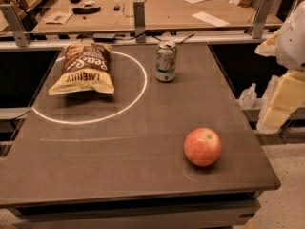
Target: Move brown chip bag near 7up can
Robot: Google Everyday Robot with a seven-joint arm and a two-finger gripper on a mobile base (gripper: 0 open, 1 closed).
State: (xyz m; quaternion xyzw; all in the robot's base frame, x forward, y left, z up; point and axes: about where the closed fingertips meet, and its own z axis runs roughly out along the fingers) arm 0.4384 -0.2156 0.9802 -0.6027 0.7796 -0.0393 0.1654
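The brown chip bag (85,70) lies flat at the back left of the dark table (119,166), inside a white circle drawn on the top. The 7up can (166,61) stands upright at the back middle, about a hand's width to the right of the bag and not touching it. My gripper (280,103) hangs off the table's right edge, level with the table's middle. It is well to the right of the can, far from the bag, and holds nothing.
A round red apple (202,147) sits at the front right of the table. A metal rail with posts (139,18) runs along the back edge, with a wooden bench (162,8) behind it. A small clear bottle (248,97) stands beyond the right edge.
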